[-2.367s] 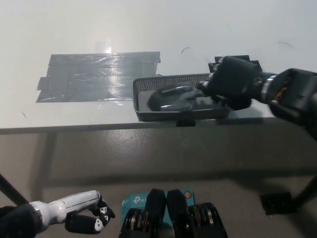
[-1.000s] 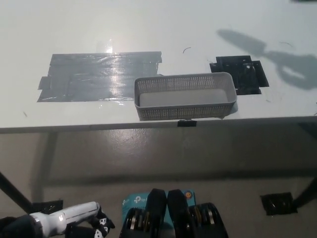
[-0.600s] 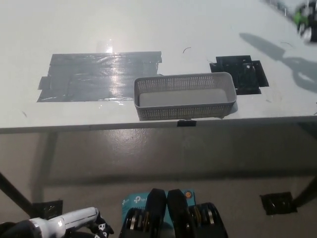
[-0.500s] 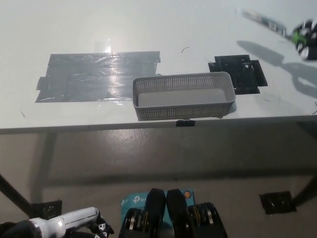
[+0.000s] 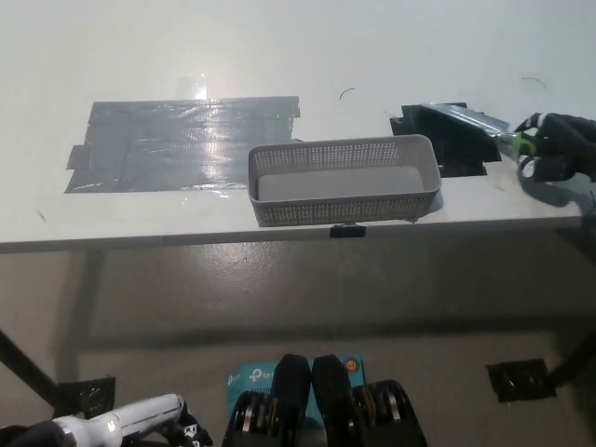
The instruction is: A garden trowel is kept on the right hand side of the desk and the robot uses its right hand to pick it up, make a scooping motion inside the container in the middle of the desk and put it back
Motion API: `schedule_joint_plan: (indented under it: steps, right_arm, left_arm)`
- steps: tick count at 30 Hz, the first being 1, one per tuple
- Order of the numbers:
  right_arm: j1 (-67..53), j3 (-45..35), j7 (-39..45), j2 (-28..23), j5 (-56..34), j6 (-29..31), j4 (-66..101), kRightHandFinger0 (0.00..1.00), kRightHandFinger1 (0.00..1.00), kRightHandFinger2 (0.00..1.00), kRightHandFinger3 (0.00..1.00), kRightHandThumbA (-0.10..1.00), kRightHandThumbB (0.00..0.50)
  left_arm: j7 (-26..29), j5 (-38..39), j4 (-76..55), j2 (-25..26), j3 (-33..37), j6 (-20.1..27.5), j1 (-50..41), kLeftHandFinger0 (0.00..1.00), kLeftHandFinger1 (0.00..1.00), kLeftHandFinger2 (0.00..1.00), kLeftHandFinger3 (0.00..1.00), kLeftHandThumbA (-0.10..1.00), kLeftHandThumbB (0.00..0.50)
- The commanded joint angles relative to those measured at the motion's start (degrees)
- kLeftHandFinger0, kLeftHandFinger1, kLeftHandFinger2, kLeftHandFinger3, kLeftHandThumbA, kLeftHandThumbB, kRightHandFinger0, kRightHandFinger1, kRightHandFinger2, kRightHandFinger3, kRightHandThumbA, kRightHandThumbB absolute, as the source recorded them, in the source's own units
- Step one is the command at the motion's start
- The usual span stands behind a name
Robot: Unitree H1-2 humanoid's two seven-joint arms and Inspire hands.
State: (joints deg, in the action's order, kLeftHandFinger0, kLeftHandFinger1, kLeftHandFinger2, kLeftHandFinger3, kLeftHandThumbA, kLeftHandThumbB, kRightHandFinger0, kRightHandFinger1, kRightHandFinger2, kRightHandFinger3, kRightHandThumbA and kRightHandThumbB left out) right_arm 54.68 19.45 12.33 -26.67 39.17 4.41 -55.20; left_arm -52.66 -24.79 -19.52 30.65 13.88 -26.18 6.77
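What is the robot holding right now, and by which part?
The black right hand holds the garden trowel by its green handle, with the blade over the black tape patch. The white left hand hangs at lower left.

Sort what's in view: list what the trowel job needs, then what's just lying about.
Job in hand:
- garden trowel, held by the right hand at the desk's right
- mesh container, mid-desk
- desk

Lying about:
- grey tape patch
- black tape patch beside the container
- left hand, resting low at lower left
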Motion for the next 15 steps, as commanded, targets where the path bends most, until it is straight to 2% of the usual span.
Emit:
schedule_joint_plan:
  steps: [1,2,3,4,5,6,7,8,10,13,15]
  right_arm:
    - [1.8,0.7,-9.2,0.1,3.8,-5.5,5.2,0.03,0.24,0.38,1.00,-0.01,0.082]
    - [1.6,1.3,-6.3,-0.2,4.0,-6.8,7.3,0.10,0.29,0.43,1.00,0.20,0.131]
    - [1.5,1.7,-4.9,-0.3,4.1,-7.6,7.9,0.28,0.53,0.72,1.00,0.30,0.146]
    - [1.6,2.2,-1.3,-0.4,4.1,-9.7,8.7,0.56,0.85,1.00,1.00,0.42,0.180]
    - [1.5,2.2,0.3,-0.4,3.7,-11.1,9.2,0.92,1.00,1.00,1.00,0.50,0.223]
    - [1.4,2.3,1.9,-0.5,3.4,-12.5,10.2,1.00,1.00,1.00,1.00,0.51,0.239]
    - [1.5,2.7,5.6,-0.7,3.7,-16.2,11.6,1.00,1.00,1.00,1.00,0.63,0.390]
    - [1.9,3.4,8.8,-1.0,3.9,-18.4,12.4,1.00,1.00,1.00,1.00,0.72,0.483]
    - [2.8,3.8,13.6,-1.9,3.0,-20.2,13.3,1.00,1.00,1.00,1.00,0.84,0.500]
    - [3.8,4.1,16.8,-2.8,2.4,-21.7,13.7,1.00,1.00,1.00,1.00,0.90,0.500]
    - [4.6,3.7,18.3,-4.2,1.0,-20.4,13.1,1.00,1.00,1.00,1.00,0.95,0.500]
  left_arm:
    - [1.5,1.0,-2.2,1.5,-1.0,-0.8,0.0,0.82,0.69,0.74,0.77,1.00,0.500]
    - [1.2,0.9,-2.0,1.3,-1.2,-0.8,0.0,0.83,0.70,0.75,0.76,1.00,0.499]
    - [1.2,0.8,-2.1,1.4,-1.1,-0.8,0.0,0.84,0.70,0.74,0.76,1.00,0.498]
    - [1.0,0.5,-2.0,1.3,-1.3,-0.8,0.0,0.84,0.70,0.74,0.76,1.00,0.500]
    - [1.0,0.6,-1.9,1.3,-1.3,-0.8,0.0,0.84,0.69,0.73,0.75,1.00,0.500]
    - [1.2,0.9,-1.9,1.4,-1.3,-0.8,0.0,0.84,0.69,0.73,0.75,1.00,0.500]
    - [1.1,0.9,-2.0,1.4,-1.3,-0.8,0.0,0.84,0.69,0.74,0.75,1.00,0.498]
    - [1.1,0.8,-1.9,1.4,-1.3,-0.8,-0.1,0.84,0.70,0.75,0.78,1.00,0.500]
    - [1.2,0.8,-2.0,1.4,-1.4,-0.8,-0.4,0.82,0.69,0.75,0.78,1.00,0.500]
    - [1.1,0.6,-2.2,1.4,-1.6,-0.8,-0.7,0.82,0.69,0.76,0.80,1.00,0.481]
    - [0.4,0.3,-2.1,1.5,-1.5,-0.8,-0.6,0.83,0.71,0.77,0.82,1.00,0.499]
